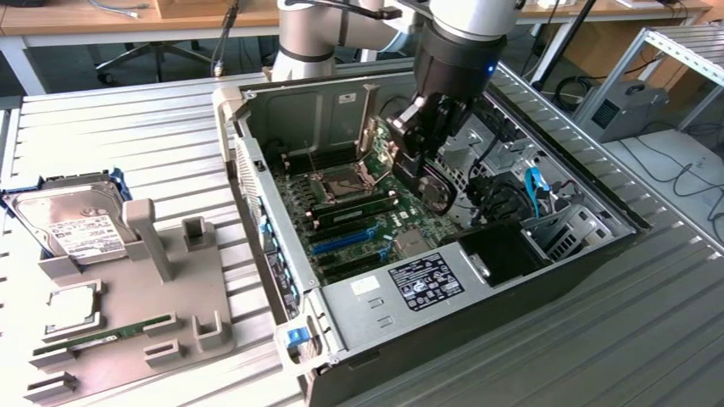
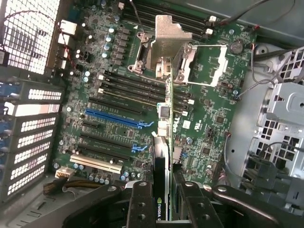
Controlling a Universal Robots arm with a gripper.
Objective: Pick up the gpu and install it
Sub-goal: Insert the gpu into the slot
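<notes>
Inside the open computer case (image 1: 523, 298), above the green motherboard (image 2: 209, 118), the tool (image 1: 416, 140) grips the gpu (image 1: 439, 188) by its upper edge; the card hangs edge-down over the slots.

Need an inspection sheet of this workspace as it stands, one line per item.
Surface: slatted metal table, open PC case on it.
Job's things: gpu held edge-on over the motherboard.
Clutter: grey fixture holding hard drive and memory stick.
Grippers: gripper shut on the gpu, inside the case.
Cables: blue cable inside the case; floor cables.
Surroundings: wooden desks and chair base behind.
</notes>
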